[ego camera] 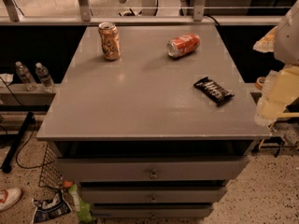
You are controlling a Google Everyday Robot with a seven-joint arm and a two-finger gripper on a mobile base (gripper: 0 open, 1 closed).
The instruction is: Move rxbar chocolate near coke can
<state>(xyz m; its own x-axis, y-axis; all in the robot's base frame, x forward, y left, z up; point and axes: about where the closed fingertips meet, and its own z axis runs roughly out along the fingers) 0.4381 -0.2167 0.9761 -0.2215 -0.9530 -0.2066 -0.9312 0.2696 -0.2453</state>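
The rxbar chocolate [213, 90] is a flat black wrapper with white lettering, lying at an angle on the right side of the grey tabletop [140, 101]. The coke can [183, 45] is red with a silver top and lies on its side at the far middle-right of the table, well behind the bar. My gripper [272, 101] is a pale shape at the right edge of the view, beside the table's right edge and to the right of the bar, touching neither thing.
A tan-orange patterned can [109, 41] stands upright at the far left of the table. Drawers [152, 171] sit under the tabletop. Two water bottles [35, 76] stand on a low ledge at left. A railing runs behind the table.
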